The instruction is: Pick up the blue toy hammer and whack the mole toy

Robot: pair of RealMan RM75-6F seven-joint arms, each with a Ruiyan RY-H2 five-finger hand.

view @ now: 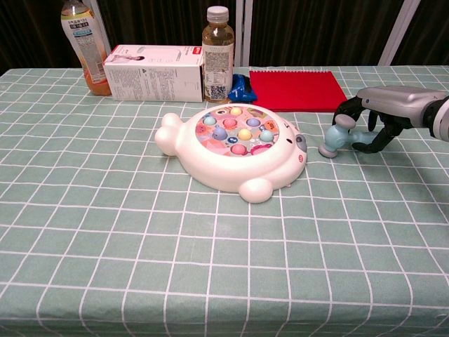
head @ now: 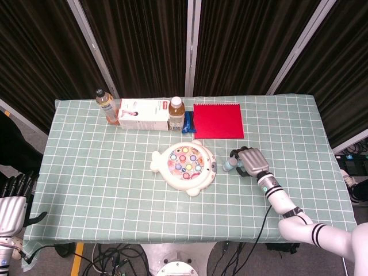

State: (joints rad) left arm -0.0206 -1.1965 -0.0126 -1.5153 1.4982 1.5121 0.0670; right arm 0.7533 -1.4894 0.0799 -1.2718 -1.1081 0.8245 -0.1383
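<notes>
You are opening your right hand (view: 379, 123) to let go of the blue toy hammer (view: 338, 137) just beside the mole toy (view: 231, 151), risking it slipping mid-swing.

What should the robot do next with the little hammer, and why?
Probably let go of the hammer on the table and draw the hand back. The right hand is opening around its handle, and its head sits just to the right of the toy, beside it and not over the coloured moles.
</notes>
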